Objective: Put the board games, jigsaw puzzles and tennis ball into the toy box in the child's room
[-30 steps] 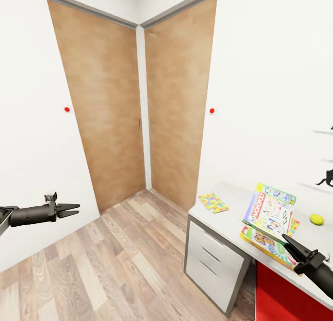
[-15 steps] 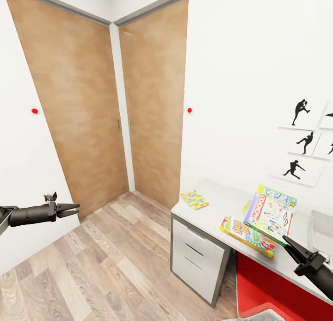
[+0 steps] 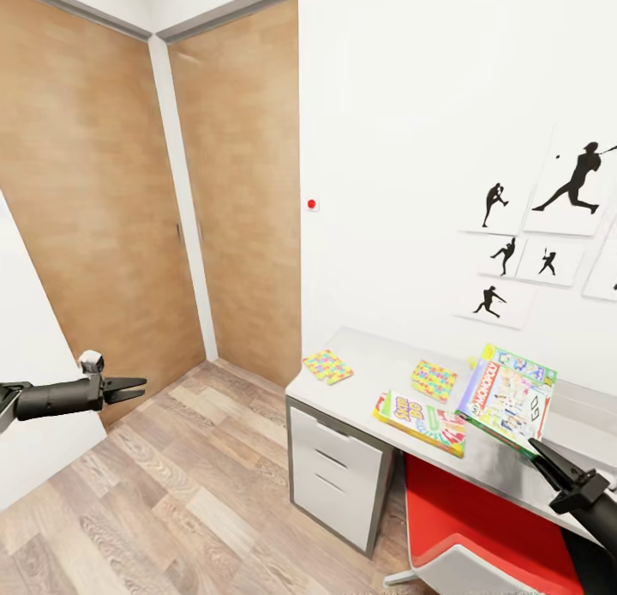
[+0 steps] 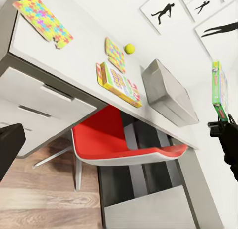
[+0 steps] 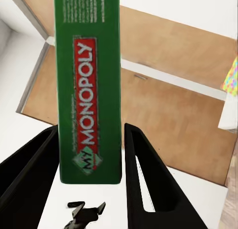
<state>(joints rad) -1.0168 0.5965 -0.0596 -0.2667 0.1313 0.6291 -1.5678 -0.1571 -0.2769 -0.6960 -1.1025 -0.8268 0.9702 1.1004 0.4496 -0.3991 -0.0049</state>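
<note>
green monopoly box [image 5: 88, 85] stands on edge between the right hand's [image 3: 548, 458] two black fingers [image 5: 144, 179], which pinch it by its lower end; in the head view the box [image 3: 507, 395] rises tilted above the white table [image 3: 377, 363], with the hand low at the right. a second board game [image 3: 422, 421] lies flat on the table near its front edge, just beside the held box. two bright puzzles lie flat further back: one [image 3: 327, 365] near the table's left end, the other [image 3: 434, 380] between the first puzzle and the monopoly box. in the left wrist view a yellow-green ball [image 4: 129, 48] sits on the table close to the second puzzle, and a grey toy box [image 4: 166, 92] stands near it, apart from the flat game. a red chair [image 3: 480, 526] is tucked under the table beside grey drawers [image 3: 330, 479]. the left hand [image 3: 128, 389] hangs over the wood floor [image 3: 171, 509], well apart from the table, its fingers slightly spread and holding nothing. brown doors [image 3: 94, 192] meet in the corner behind.
</note>
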